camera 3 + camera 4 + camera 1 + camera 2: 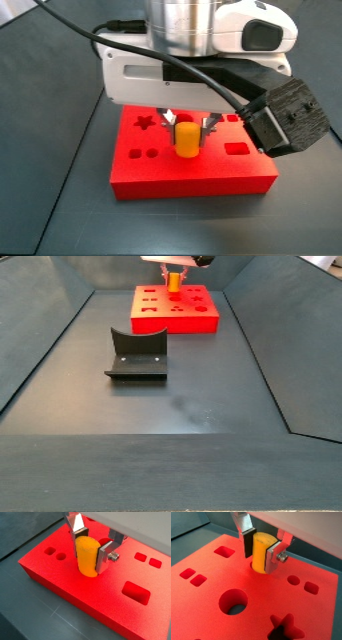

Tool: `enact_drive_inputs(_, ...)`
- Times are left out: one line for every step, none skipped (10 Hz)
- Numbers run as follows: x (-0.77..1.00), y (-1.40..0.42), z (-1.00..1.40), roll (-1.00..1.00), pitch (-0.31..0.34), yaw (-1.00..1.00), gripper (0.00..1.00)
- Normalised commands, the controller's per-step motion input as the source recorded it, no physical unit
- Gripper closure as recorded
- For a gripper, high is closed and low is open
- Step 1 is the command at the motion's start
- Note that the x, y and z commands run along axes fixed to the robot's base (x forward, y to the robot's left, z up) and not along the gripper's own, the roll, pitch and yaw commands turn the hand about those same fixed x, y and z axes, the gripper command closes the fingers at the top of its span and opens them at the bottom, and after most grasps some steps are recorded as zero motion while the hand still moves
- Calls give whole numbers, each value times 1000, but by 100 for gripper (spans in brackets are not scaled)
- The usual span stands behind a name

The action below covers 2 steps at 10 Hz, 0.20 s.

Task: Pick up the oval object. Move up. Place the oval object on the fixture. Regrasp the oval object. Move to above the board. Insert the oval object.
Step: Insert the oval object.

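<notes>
The oval object, a yellow-orange peg, stands upright between the fingers of my gripper, which is shut on its upper half. One silver finger presses each flat side. The peg's lower end meets the top of the red board and seems to sit in a recess there. In a side view the peg rises from the middle of the board under the gripper. The fixture stands on the floor nearer the camera, apart from the board and the gripper.
The board carries other recesses: a large round hole, a star, small squares and a rectangle. Dark sloping walls enclose the floor on both sides. The arm's body and cable hang over the board.
</notes>
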Motion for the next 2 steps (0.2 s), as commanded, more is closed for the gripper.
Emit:
enact_drive_inputs(0,-9,-43,43,-13,0,100)
enact_drive_inputs(0,0,0,0,0,0,100)
